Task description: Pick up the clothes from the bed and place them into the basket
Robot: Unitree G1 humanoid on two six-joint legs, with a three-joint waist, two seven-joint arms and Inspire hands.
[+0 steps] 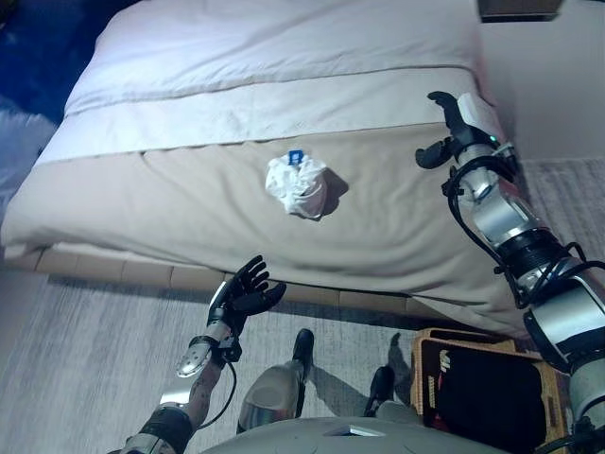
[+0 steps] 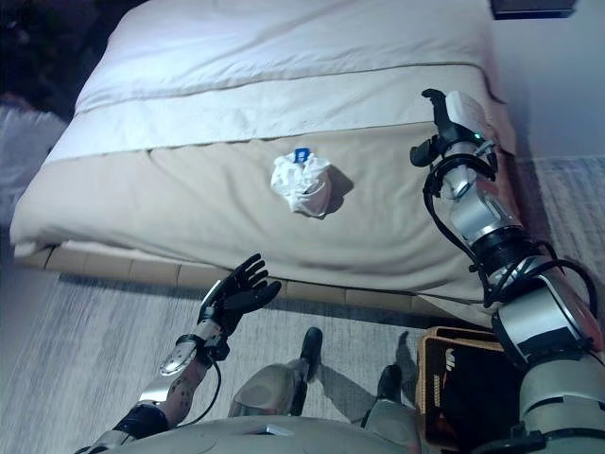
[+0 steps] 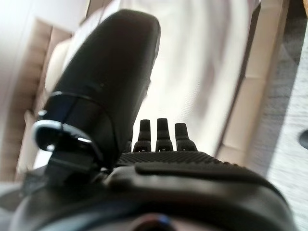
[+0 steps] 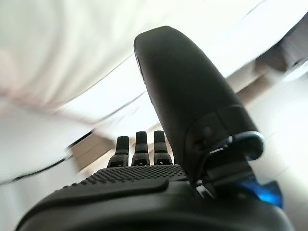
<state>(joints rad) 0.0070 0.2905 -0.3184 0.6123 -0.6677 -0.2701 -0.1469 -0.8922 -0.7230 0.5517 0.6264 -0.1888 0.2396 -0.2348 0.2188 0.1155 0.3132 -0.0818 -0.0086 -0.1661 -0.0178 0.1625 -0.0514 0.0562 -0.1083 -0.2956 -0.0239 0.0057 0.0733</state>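
A crumpled white garment (image 1: 299, 185) with a small blue tag lies in the middle of the beige bed cover (image 1: 189, 203). It also shows in the right eye view (image 2: 302, 184). My left hand (image 1: 244, 293) is open and empty, held in the air in front of the bed's near edge. My right hand (image 1: 452, 128) is open and empty, raised over the bed's right side, to the right of the garment. A wicker basket (image 1: 427, 355) with a dark lining stands on the floor at the lower right. Both wrist views show straight fingers (image 3: 158, 132) (image 4: 141, 142) holding nothing.
The bed has a white sheet (image 1: 284, 43) at its far half and a padded beige base (image 1: 113, 270) along the near edge. A grey rug (image 1: 85, 369) covers the floor in front. A dark piece of furniture (image 1: 515, 9) stands at the far right.
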